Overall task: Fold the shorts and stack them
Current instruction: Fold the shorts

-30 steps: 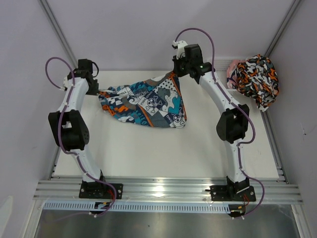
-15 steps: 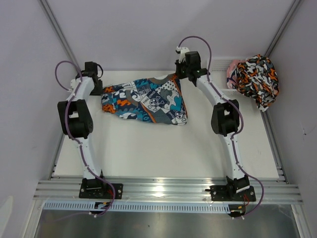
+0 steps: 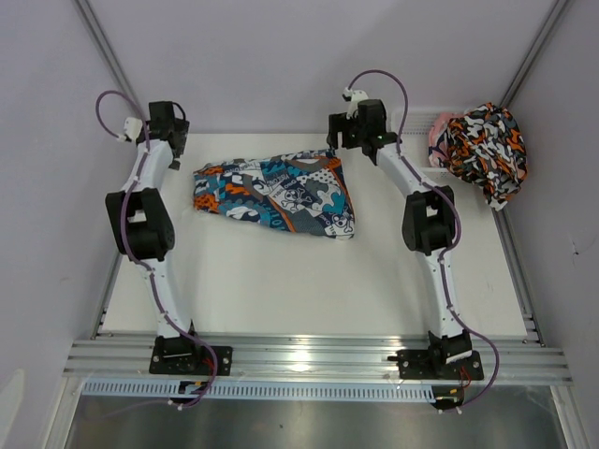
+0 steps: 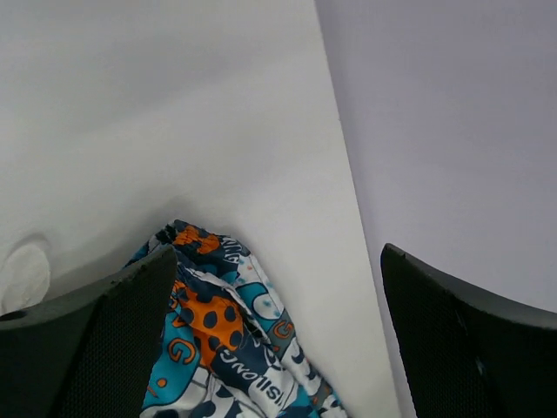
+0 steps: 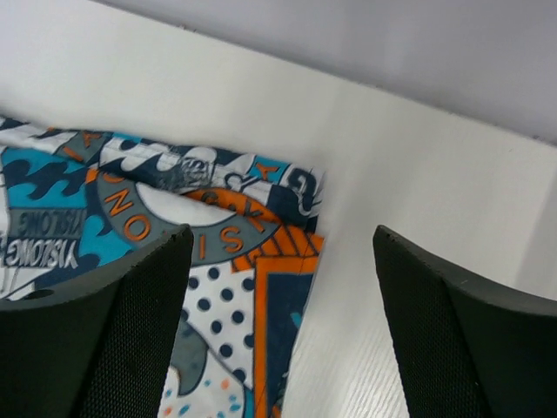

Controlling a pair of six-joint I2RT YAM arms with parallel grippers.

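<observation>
1. The left claw (image 4: 278, 252) stood spread and held nothing. It hung above the left end of the teal shorts (image 3: 276, 196), whose bunched tip showed just below it in the wrist view.
2. The teal shorts lay spread across the far middle of the tabletop (image 3: 281, 290), fairly flat but rumpled at the left end. Folding seemed not yet begun.
3. The right claw (image 5: 283, 233) was likewise spread and empty, above the far right corner of those shorts, where the edge lay doubled over.
4. The blotched shorts (image 3: 482, 150) sat heaped in the far right corner, well apart from the other pair.
5. To fold well, each claw would probably need to drop onto its own end and pinch every layer at the edge. Both would then lift evenly and travel together, so the cloth did not skew. The rumpled left end might want smoothing first.
</observation>
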